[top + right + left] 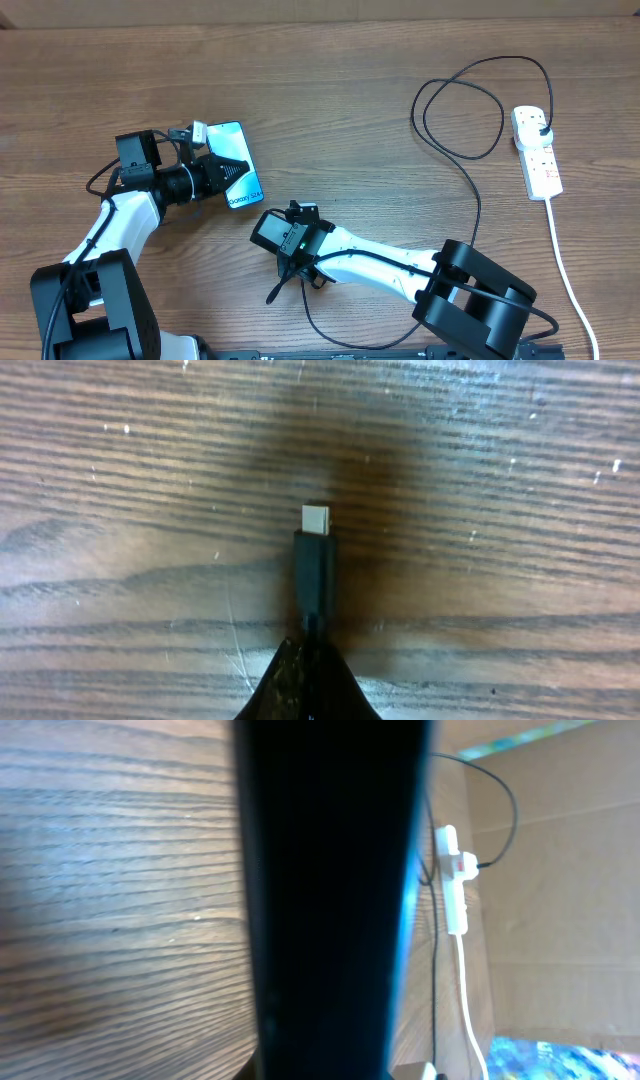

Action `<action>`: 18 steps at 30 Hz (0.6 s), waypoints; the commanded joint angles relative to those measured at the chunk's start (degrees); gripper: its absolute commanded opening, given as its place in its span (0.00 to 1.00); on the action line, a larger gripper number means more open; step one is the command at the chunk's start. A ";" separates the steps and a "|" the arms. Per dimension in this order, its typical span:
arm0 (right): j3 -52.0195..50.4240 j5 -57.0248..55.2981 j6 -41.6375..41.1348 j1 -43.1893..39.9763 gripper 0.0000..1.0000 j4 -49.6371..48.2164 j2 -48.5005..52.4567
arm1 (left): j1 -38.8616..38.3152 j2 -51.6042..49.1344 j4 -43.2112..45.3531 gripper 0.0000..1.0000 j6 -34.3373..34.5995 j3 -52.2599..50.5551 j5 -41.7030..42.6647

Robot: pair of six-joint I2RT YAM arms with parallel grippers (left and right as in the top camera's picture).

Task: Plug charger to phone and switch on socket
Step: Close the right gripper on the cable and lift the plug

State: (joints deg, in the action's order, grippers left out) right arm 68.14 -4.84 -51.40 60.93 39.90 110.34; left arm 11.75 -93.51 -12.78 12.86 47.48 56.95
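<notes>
Overhead: wood counter (330, 60) with both arms reaching in from the near edge. Left pincer (222, 168) is clenched across the phone (228, 138), left of centre, screen lit blue and facing up. The phone is clear of the counter. Left wrist view is partly blocked by the phone's dark edge.

Socket (536, 155) lies flat at the far right, well apart from both arms, and its white cord (565, 260) runs off toward the near edge. The charger (478, 215) has its white plug (541, 128) seated at the socket's far end. Its cable loops behind the socket, then drops toward the right arm.

Right pincer (308, 665) sits just right of the phone, not touching it, clamped on the charger's connector body. The connector tip (315, 520) pokes out bare over the wood and is not in the phone.
</notes>
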 commanded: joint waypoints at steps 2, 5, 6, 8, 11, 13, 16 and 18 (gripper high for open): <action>-0.48 3.52 4.26 -2.40 0.04 1.07 -4.74 | 0.26 1.27 0.81 0.04 -2.12 0.07 5.77; -0.50 9.40 10.21 -4.31 0.04 0.37 -10.45 | 0.35 1.27 0.81 0.04 -2.14 0.07 5.70; -0.50 12.44 12.48 -5.03 0.04 -0.02 -12.59 | 0.35 1.27 0.81 0.04 -2.14 0.07 5.73; -0.57 18.27 16.33 -6.29 0.04 -0.83 -15.85 | 0.35 1.27 0.81 0.04 -2.14 0.07 5.99; -0.72 22.14 19.65 -6.99 0.04 -1.29 -17.18 | 0.35 1.27 0.83 0.04 -2.14 0.07 7.41; -1.95 24.65 21.55 -6.99 0.04 -3.02 -17.11 | 0.35 1.27 0.83 0.04 -2.12 0.07 8.22; -6.78 29.20 21.51 -6.99 0.04 -11.04 -17.11 | 0.35 1.27 1.05 0.04 1.42 0.07 8.33; -10.88 31.65 21.46 -7.13 0.04 -18.86 -17.11 | 0.35 1.27 1.53 0.04 5.05 0.07 9.57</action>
State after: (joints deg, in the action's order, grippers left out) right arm 61.98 19.90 -32.84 54.00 25.26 92.53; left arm 11.77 -93.51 -12.01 13.65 47.48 62.19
